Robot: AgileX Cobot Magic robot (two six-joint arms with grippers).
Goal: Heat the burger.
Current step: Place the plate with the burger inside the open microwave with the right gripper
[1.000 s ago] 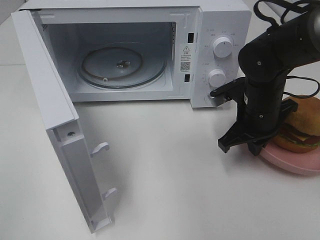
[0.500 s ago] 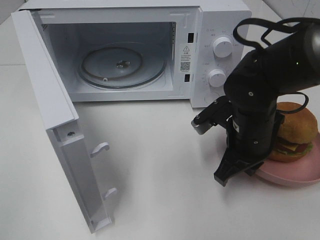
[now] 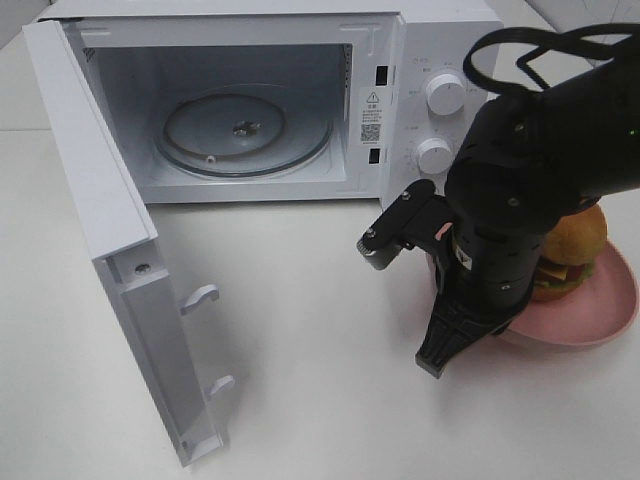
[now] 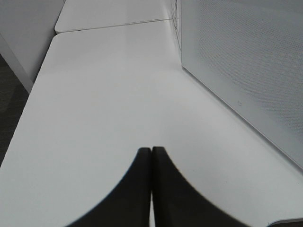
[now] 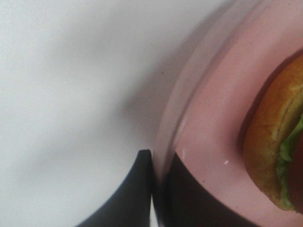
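The burger (image 3: 574, 245) with its golden bun lies on a pink round plate (image 3: 605, 305) at the right, in front of the microwave's knobs. My right arm (image 3: 515, 215) hangs over the plate's left side and hides part of it. In the right wrist view my right gripper (image 5: 158, 163) is shut on the plate's rim (image 5: 189, 118), one finger outside and one inside, with the burger (image 5: 272, 142) close by. My left gripper (image 4: 151, 158) is shut on nothing above bare table; it does not show in the high view.
A white microwave (image 3: 440, 50) stands at the back with its door (image 3: 90, 210) swung wide open to the left and a glass turntable (image 3: 240, 130) inside. Two knobs (image 3: 445, 93) sit right behind my right arm. Its perforated side wall (image 4: 246, 61) is beside my left gripper.
My right arm has moved left and toward the front, taking the plate and burger with it. The left gripper's earlier state is not shown.
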